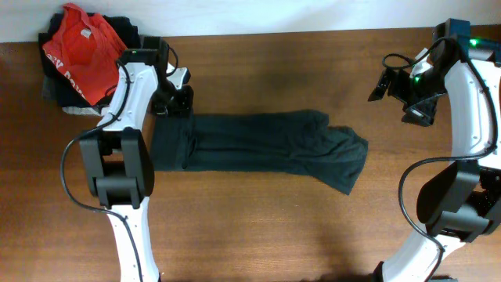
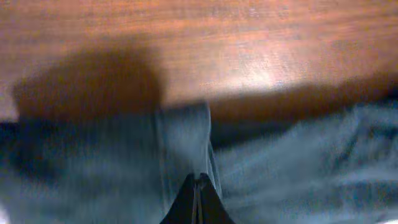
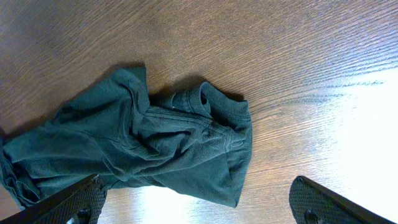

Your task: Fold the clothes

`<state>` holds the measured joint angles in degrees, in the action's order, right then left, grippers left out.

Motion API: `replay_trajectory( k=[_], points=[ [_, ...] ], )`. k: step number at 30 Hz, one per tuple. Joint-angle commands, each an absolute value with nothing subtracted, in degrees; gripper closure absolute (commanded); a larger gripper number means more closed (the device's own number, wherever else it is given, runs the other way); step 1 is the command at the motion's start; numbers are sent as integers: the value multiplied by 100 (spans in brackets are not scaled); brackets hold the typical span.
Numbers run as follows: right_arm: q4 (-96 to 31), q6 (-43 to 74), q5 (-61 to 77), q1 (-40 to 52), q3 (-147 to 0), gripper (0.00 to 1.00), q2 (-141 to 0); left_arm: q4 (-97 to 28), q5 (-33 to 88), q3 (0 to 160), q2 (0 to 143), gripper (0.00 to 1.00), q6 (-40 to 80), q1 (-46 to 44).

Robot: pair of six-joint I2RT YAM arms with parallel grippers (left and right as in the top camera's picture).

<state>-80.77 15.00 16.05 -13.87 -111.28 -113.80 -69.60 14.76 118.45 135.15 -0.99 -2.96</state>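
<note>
The clothes (image 1: 266, 145) are one dark charcoal garment lying in a long, wrinkled band across the middle of the wooden table (image 1: 274, 227). My left gripper (image 1: 174, 106) is at the band's upper left corner. In the left wrist view its fingers (image 2: 198, 180) are pressed together, and a hem strip of the cloth (image 2: 183, 143) runs up into them. My right gripper (image 1: 398, 100) hangs above the table to the right of the garment, jaws wide apart and empty. The right wrist view shows the bunched collar end (image 3: 205, 118) below and between its fingers (image 3: 81, 199).
A red T-shirt (image 1: 78, 51) lies on a dark and grey pile (image 1: 63, 98) at the back left corner, close behind the left arm. Bare wood shows in front of the garment and to its right.
</note>
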Motion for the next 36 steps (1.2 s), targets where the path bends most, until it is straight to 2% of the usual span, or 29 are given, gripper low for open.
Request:
replay_trajectory(
  k=[1, 7, 15, 36],
  points=[
    [-8082, 1507, 1584, -1352, -11192, 1, -11389, -7212, 1527, 12156, 12606, 100, -86, -298],
    [-8082, 1507, 1584, -1352, -11192, 1, -11389, -7817, 1527, 12156, 12020, 99, -60, -298],
    [-8079, 1507, 1584, -1352, -11192, 1, -11389, -8770, 1525, 11854, 12053, 99, -62, -314],
    [-8082, 1507, 1584, -1352, -11192, 1, -11389, -6521, 1527, 8969, 12097, 99, 239, -322]
  ],
)
